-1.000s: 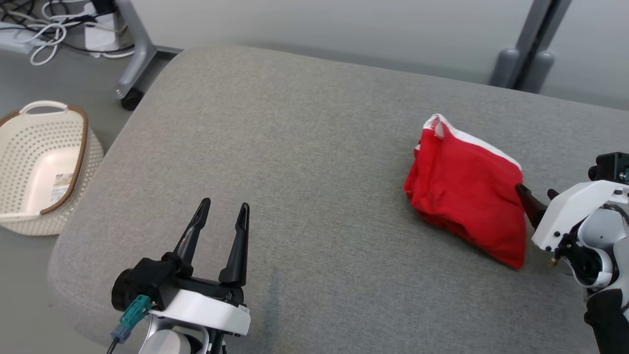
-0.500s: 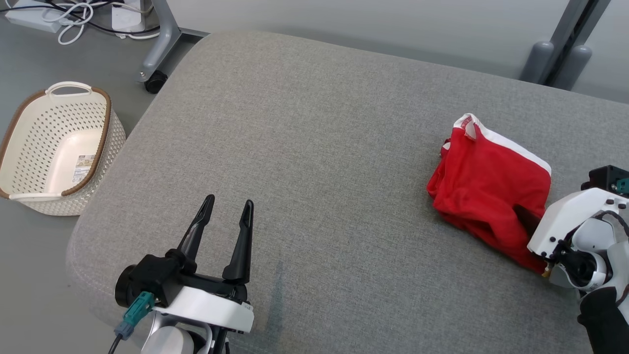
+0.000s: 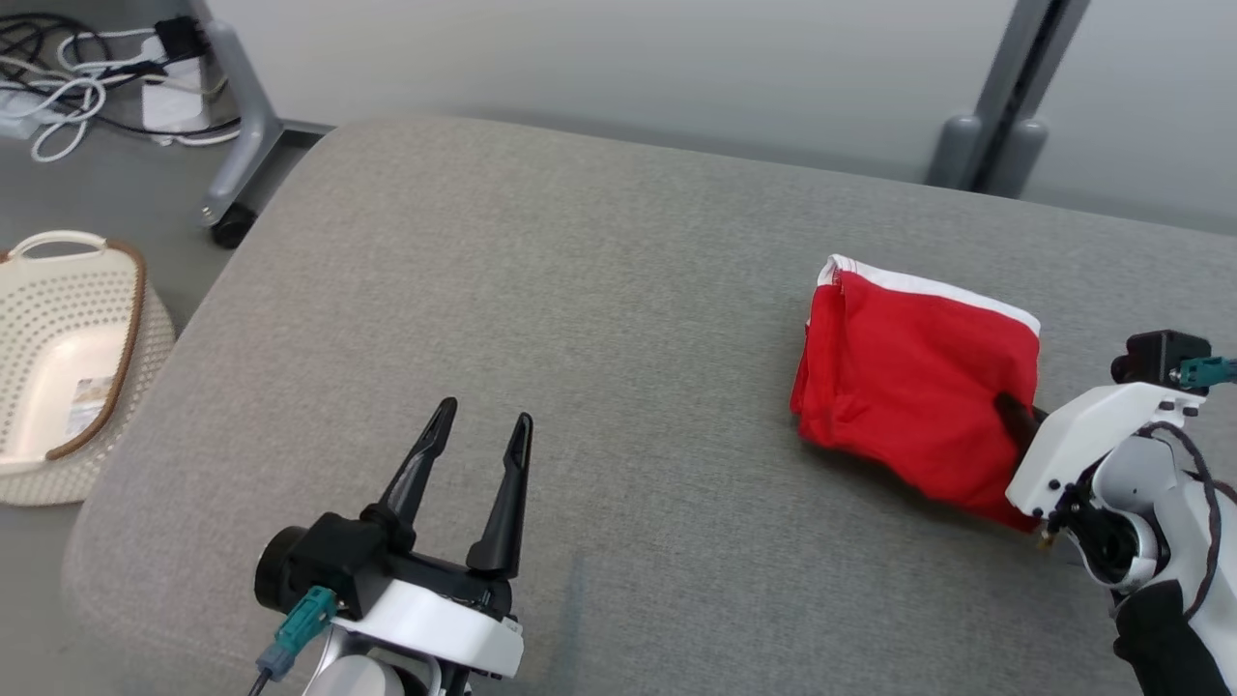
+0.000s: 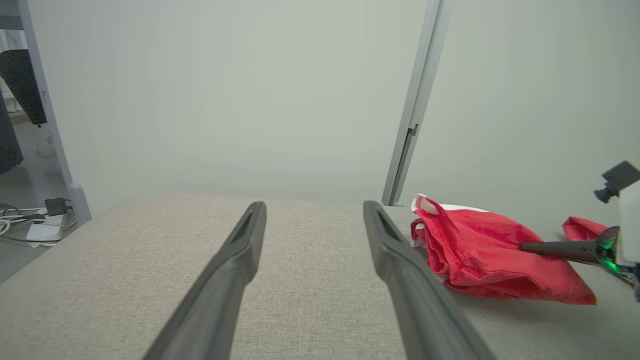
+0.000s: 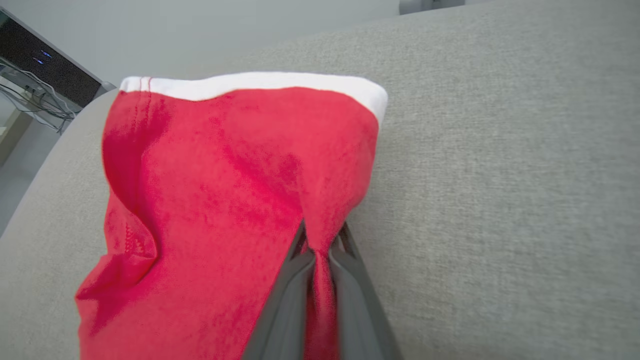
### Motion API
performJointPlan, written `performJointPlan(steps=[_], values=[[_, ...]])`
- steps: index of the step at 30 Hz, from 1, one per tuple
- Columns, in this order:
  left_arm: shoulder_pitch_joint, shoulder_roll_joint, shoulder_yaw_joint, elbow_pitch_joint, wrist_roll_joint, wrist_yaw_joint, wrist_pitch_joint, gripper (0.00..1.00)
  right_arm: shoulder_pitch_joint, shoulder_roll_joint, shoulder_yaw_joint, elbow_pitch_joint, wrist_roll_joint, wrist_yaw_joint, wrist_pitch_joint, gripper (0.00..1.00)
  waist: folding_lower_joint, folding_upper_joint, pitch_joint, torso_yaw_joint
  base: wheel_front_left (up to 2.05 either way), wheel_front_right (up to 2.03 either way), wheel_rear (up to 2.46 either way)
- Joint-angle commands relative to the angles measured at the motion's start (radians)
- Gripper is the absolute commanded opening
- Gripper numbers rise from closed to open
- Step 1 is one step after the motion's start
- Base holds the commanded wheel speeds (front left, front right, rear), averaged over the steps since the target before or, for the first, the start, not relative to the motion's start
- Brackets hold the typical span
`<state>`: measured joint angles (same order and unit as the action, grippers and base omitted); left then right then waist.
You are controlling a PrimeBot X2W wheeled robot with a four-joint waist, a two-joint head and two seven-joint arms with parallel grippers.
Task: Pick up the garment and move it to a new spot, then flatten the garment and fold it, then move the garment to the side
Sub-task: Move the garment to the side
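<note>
The garment [image 3: 908, 387] is red cloth with a white band, bunched on the right of the grey cushion [image 3: 580, 309]. My right gripper [image 3: 1010, 416] has come in from the right and is shut on a pinched fold of the garment [image 5: 220, 195], which rises between its two fingers [image 5: 295, 300]. From the left wrist view the garment [image 4: 480, 250] lies at right, with a right finger [image 4: 555, 246] pressed into it. My left gripper [image 3: 478, 449] hovers open over the cushion's front left, holding nothing, far from the cloth; its own fingers [image 4: 240, 260] stand wide apart.
A cream perforated basket [image 3: 68, 377] stands on the floor to the left of the cushion. Cables [image 3: 68, 68] and a wheeled frame leg [image 3: 237, 126] are at the back left. A grey post [image 3: 995, 116] rises behind the cushion at right.
My right gripper has closed on a fold of the garment's right side, bunching the cloth there. The head camera has shifted, so the whole view has moved. My left gripper stays open.
</note>
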<state>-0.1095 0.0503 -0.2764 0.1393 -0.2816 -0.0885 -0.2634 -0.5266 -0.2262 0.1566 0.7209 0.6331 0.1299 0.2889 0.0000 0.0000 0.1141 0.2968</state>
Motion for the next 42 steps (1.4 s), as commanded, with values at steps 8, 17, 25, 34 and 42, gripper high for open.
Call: performJointPlan(steps=[8,17,25,34,42], values=[[0.009,0.003,-0.074,-0.02,0.004,-0.016,0.01,1.0,0.048,-0.055,0.091,-0.081,0.046,0.002,-0.004,0.0,0.0,0.0,-0.059,-0.227,0.0,0.0,0.0],[-0.035,0.003,-0.139,-0.044,0.001,-0.026,0.028,1.0,-0.012,-0.117,0.163,-0.144,0.058,0.002,0.012,0.0,0.0,0.0,0.003,-0.384,0.0,0.0,0.0],[-0.101,0.028,-0.168,-0.063,0.017,-0.032,0.058,1.0,-0.153,-0.207,0.237,-0.146,0.068,0.002,0.002,0.0,0.0,0.0,0.118,-0.451,0.0,0.0,0.0],[-0.146,0.061,-0.181,-0.092,0.026,-0.033,0.094,1.0,-0.324,-0.342,0.317,-0.099,0.056,0.001,-0.031,0.0,0.0,0.0,0.233,-0.462,0.0,0.0,0.0],[-0.176,0.079,-0.187,-0.115,0.029,-0.033,0.112,1.0,-0.449,-0.378,0.312,0.07,-0.03,0.001,-0.057,0.0,0.0,0.0,0.304,-0.453,0.0,0.0,0.0]])
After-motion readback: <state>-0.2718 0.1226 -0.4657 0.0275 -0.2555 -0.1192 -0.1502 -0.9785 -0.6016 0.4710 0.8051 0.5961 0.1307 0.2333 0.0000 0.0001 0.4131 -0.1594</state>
